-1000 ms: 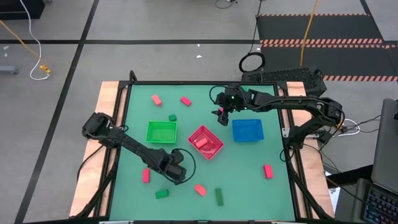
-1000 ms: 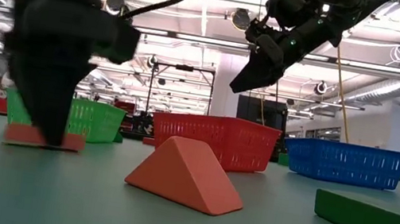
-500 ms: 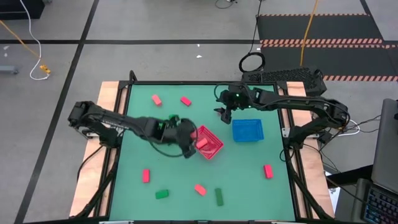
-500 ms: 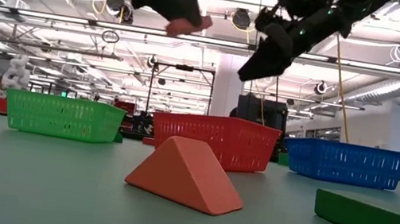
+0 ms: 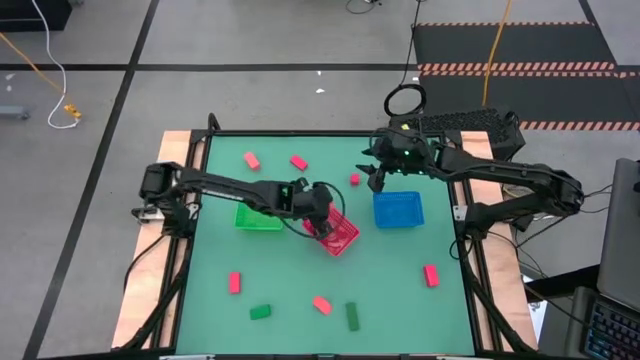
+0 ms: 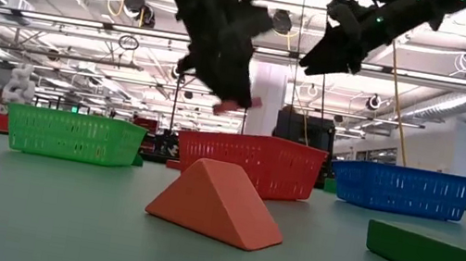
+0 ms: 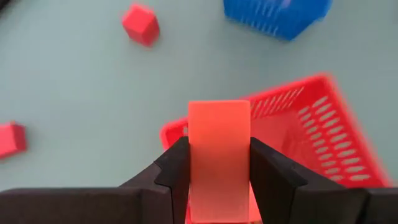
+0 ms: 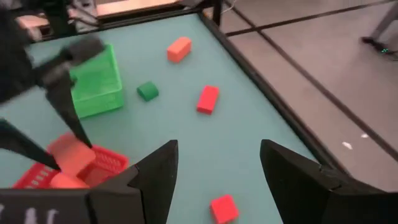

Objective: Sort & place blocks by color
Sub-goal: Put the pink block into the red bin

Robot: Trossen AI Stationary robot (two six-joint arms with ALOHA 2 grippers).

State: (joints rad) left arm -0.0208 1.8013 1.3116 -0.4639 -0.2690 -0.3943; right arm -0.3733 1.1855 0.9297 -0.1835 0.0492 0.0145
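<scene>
A salmon-pink bar is clamped between the two fingers of the left gripper, which hangs just above the red basket, over its edge nearest to the green basket. From table height, the bar is in the air above the red basket's rim, not touching it. The right wrist camera shows one more salmon block lying inside this basket.

The other blocks are spread on the green table. Near the far edge lie a red bar and another red bar, well apart from the baskets. A small red cube lies between the red basket and the right gripper. A dark green cube sits just beside the green basket. Toward the near edge I see a red bar, a short dark green bar, a salmon wedge, a dark green bar, and, on the right side, a red bar.

The right gripper hovers in the air beside the far corner of the blue basket, its fingers spread apart and holding nothing.
</scene>
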